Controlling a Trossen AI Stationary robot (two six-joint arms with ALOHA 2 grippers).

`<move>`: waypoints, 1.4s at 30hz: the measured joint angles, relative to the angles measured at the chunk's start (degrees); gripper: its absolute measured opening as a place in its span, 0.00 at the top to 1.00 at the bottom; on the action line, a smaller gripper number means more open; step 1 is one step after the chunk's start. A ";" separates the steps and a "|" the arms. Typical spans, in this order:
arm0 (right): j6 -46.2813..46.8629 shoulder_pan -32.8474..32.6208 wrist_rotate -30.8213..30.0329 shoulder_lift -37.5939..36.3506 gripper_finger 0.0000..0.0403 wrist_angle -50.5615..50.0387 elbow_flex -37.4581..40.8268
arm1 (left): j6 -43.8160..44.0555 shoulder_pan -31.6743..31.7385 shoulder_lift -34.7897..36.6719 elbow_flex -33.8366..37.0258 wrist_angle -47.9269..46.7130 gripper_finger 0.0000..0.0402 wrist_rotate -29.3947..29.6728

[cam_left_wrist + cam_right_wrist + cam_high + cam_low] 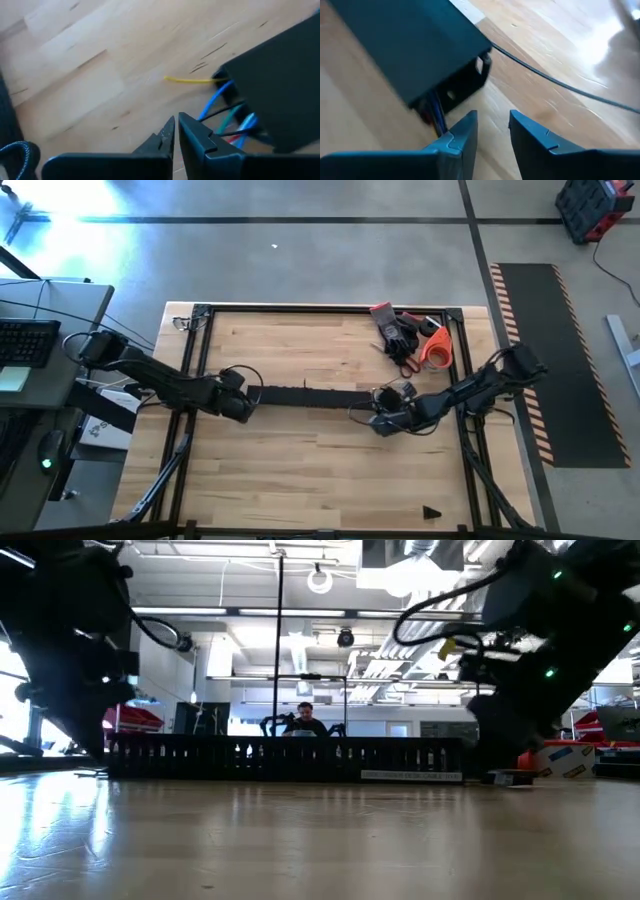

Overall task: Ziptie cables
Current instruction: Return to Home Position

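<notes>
Both empty: left end effector [176, 123] nearly clenched, right end effector [492, 118] parted, apparently clear of duct [320, 396].

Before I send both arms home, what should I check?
1. Left gripper off the black duct: ok, jaws shut, empty.
2. Right gripper off the duct: ok, jaws open, empty.
3. Duct cover on at both ends: ok.
4. Cover seated mid-length: cannot tell.
5. Cables fully tucked in: not ok, yellow and blue ends stick out beside the left gripper.
</notes>
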State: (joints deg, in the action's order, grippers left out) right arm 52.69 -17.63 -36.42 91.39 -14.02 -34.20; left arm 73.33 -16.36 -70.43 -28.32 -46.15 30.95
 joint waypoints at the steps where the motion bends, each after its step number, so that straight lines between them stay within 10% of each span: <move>1: 0.25 -0.47 -0.02 -1.24 0.76 -1.87 0.00 | 0.07 -0.14 0.70 -0.35 -0.58 1.00 0.06; 9: -4.51 -2.56 -0.22 -17.06 0.76 -16.88 1.38 | -4.75 0.00 9.83 -0.56 1.59 1.00 0.65; 16: -20.40 4.88 6.28 -40.61 0.76 -8.60 11.38 | -26.04 5.51 22.48 -0.52 14.87 1.00 2.30; 23: -33.37 16.88 29.18 -62.17 0.76 13.53 24.04 | -52.21 22.09 31.70 7.68 48.63 1.00 -21.93; 28: -33.67 24.62 38.81 -71.43 0.76 14.75 29.03 | -58.08 29.98 36.87 12.58 50.23 1.00 -26.69; 33: -33.00 28.48 44.14 -77.33 0.76 15.18 32.03 | -58.80 26.90 46.31 18.90 49.54 1.00 -27.88; 42: -31.91 29.27 45.44 -80.29 0.76 16.35 33.64 | -59.53 9.84 63.26 23.11 39.88 1.00 -10.52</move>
State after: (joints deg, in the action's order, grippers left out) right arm 20.78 11.64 9.02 11.10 2.33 -0.56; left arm 13.81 -6.53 -7.17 -5.21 -6.27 20.43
